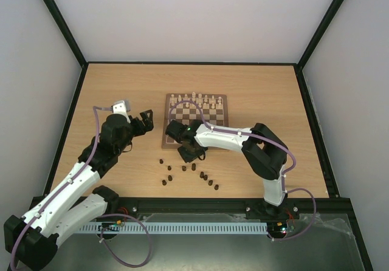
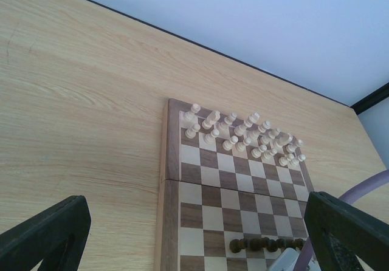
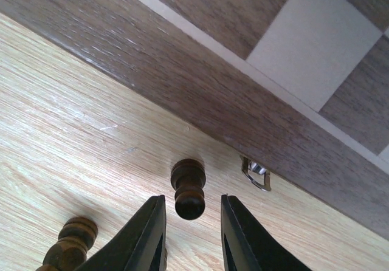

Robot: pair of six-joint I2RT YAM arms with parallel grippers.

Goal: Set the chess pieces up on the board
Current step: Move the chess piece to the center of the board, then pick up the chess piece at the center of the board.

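One dark pawn point(image 3: 188, 197): upright on table point(image 3: 73, 119) just beside board point(image 3: 200, 82); right gripper point(image 3: 192, 207) fingers narrowly parted either side
Left gripper point(image 2: 194, 203): fingers wide, holding nothing

The place is a robotics lab test cell, not a lived-in room: a pale wooden table point(image 1: 121, 89) is boxed in by plain, blank walls point(image 1: 194, 16), with black frame posts point(image 1: 61, 22) running up the far corners. Two white-and-black robot arms, the left arm point(image 1: 73, 180) and the right arm point(image 1: 261, 155), stand on a black rail point(image 1: 194, 205) along the near edge, just beyond a white slotted cable duct point(image 1: 194, 228) and loose purple cables point(image 1: 149, 242). The board point(image 1: 203, 114) lies mid-table, with the chess pieces point(image 1: 194, 96) on it and on the tabletop near it.
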